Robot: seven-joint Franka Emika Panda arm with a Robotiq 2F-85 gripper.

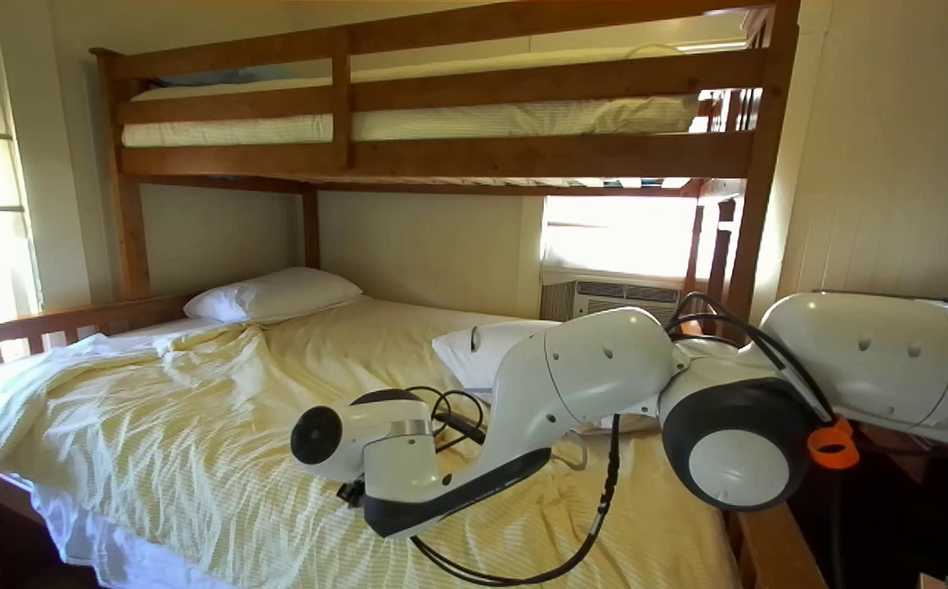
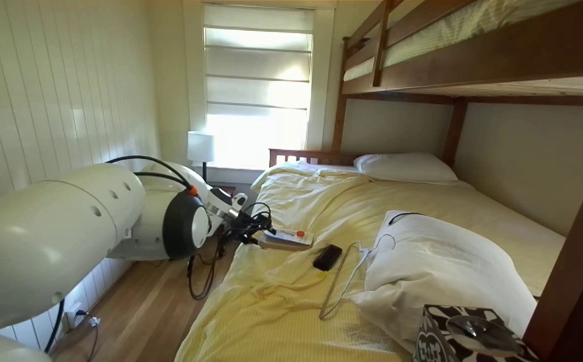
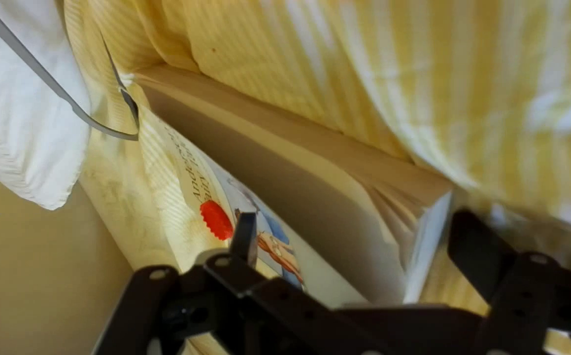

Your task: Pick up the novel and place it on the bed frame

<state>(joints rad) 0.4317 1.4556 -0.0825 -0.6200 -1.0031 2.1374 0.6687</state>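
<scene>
We see the black two-fingered pincer (image 3: 356, 222) with its fingers spread widely apart, and in the wrist view the near end of the thick paperback novel with pale multicoloured cover (image 3: 290, 182) appears in the space between them. One finger stands before the cover, the other one just beside the opposite face; whether either of them touches the paper, we cannot tell. In an exterior view we find that the novel lies with its cover upward on the pale yellow striped bedding (image 2: 271, 286), close to the edge of it. On this cover we notice a red round mark with toothed border (image 3: 216, 220) and some printed words, of which we can read only a part. The brown wooden bed frame with thick posts and long horizontal rails (image 1: 539, 157) rises above the bedding in both exterior views. The white robot arm with black joint covers (image 1: 604, 360) hides, in an exterior view, most of the pincer from us. Between the novel and the large white pillow (image 2: 447, 261) there lie a small black rectangular object with rounded corners (image 2: 327, 257) and a thin pale clothes hanger (image 2: 365, 251), whose hook reaches onto the pillow. Near this pillow stands a black-and-white patterned box (image 2: 437, 337).
</scene>
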